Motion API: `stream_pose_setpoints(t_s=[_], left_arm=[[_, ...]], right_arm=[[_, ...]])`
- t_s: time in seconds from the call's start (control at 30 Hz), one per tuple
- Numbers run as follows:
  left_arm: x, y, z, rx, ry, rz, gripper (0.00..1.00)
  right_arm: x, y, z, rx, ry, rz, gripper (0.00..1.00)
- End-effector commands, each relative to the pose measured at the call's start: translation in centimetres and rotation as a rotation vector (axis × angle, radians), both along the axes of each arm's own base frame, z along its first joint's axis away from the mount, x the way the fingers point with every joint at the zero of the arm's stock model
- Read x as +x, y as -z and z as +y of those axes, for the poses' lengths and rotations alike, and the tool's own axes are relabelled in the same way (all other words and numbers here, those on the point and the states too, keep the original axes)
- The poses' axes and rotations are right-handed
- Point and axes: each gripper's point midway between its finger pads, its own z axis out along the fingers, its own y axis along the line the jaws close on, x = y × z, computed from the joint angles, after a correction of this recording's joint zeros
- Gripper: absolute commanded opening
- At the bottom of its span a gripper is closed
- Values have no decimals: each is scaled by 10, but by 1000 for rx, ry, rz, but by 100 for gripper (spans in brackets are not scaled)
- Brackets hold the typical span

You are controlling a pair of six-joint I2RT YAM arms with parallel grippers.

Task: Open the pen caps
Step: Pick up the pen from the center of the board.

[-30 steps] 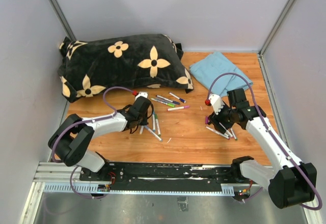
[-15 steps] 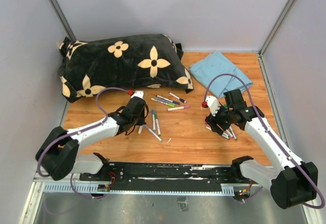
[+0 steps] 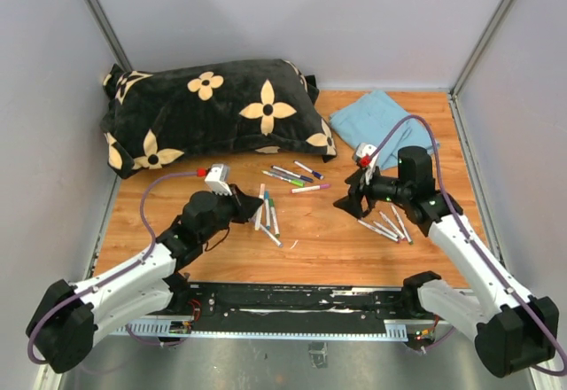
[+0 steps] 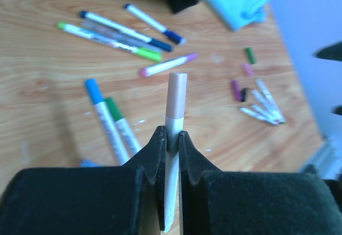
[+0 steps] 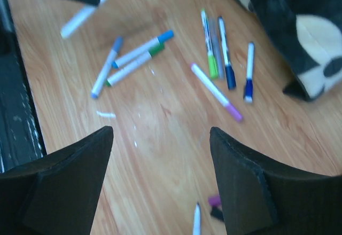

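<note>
My left gripper is shut on the white barrel of a pen, held above the table; its pale pink cap points away from me. In the top view this gripper hovers left of centre. My right gripper is open and holds nothing; its fingertips stand wide above bare wood. Capped pens lie in the middle, and a blue-capped pen and a green-capped pen lie closer. Uncapped barrels lie at the right beside loose green, pink, purple and black pen caps.
A black pillow with tan flowers fills the back left of the table. A folded blue cloth lies at the back right. Grey walls close in both sides and the back.
The left gripper closed on a pen and lifted it up, off the table. The right gripper rose from the uncapped barrels, swung left and opened wider.
</note>
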Motion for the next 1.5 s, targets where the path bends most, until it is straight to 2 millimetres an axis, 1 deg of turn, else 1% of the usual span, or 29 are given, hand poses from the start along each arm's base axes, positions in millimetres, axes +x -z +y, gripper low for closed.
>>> stream_pose_setpoints(t_s=[0.0, 0.03, 0.1, 0.17, 0.23, 0.33, 0.4, 0.47, 0.53, 0.67, 0.83, 0.9, 0.97, 1.03, 1.07, 1.1, 1.17, 1.33, 1.37, 1.4, 1.43, 1.47], left_arm=[[-16, -71, -33, -374, 126, -161, 0], [-19, -81, -35, -425, 133, -193, 0], [-26, -89, -43, -469, 144, -216, 0], [-27, -94, -51, -489, 140, -230, 0], [-27, -101, -57, -519, 136, -245, 0], [-22, -107, -65, -576, 115, -249, 0], [-17, -109, -70, -594, 101, -249, 0], [-14, -111, -77, -612, 97, -257, 0], [-13, -114, -84, -631, 102, -264, 0], [-11, -123, -99, -667, 106, -283, 0], [-9, -125, -115, -679, 113, -284, 0], [-8, -125, -120, -687, 113, -284, 0], [-7, -123, -125, -686, 114, -280, 0], [-6, -123, -129, -693, 120, -280, 0], [-6, -122, -131, -695, 124, -279, 0], [-7, -124, -133, -698, 128, -280, 0], [-7, -122, -136, -694, 132, -278, 0], [-10, -123, -134, -689, 143, -293, 0], [-12, -124, -134, -685, 150, -297, 0], [-13, -125, -133, -681, 158, -303, 1], [-15, -126, -132, -674, 165, -311, 8], [-18, -128, -129, -669, 170, -321, 20]], right_arm=[[7, -55, 52, 439, -99, -9, 76], [7, -54, 56, 476, -105, 25, 77], [11, -40, 58, 459, -97, 90, 77], [9, -22, 60, 432, -107, 163, 77], [4, -14, 63, 439, -120, 212, 79], [-5, -15, 71, 464, -148, 260, 89], [-15, -16, 79, 466, -198, 286, 91], [-25, -14, 87, 454, -241, 314, 92], [-29, -9, 92, 435, -250, 337, 92], [-29, -4, 97, 429, -230, 380, 91], [-33, -6, 102, 431, -230, 401, 88], [-35, -7, 103, 433, -235, 404, 83], [-36, -9, 103, 435, -237, 407, 76], [-36, -9, 103, 434, -229, 410, 62], [-36, -10, 103, 434, -227, 411, 58], [-36, -11, 103, 435, -228, 409, 50], [-36, -14, 102, 435, -230, 400, 39], [-34, -18, 99, 427, -225, 371, 5], [-32, -19, 97, 424, -222, 370, 1], [-32, -19, 96, 422, -222, 371, 1], [-31, -20, 94, 423, -225, 374, 1], [-31, -21, 92, 425, -227, 377, 1]])
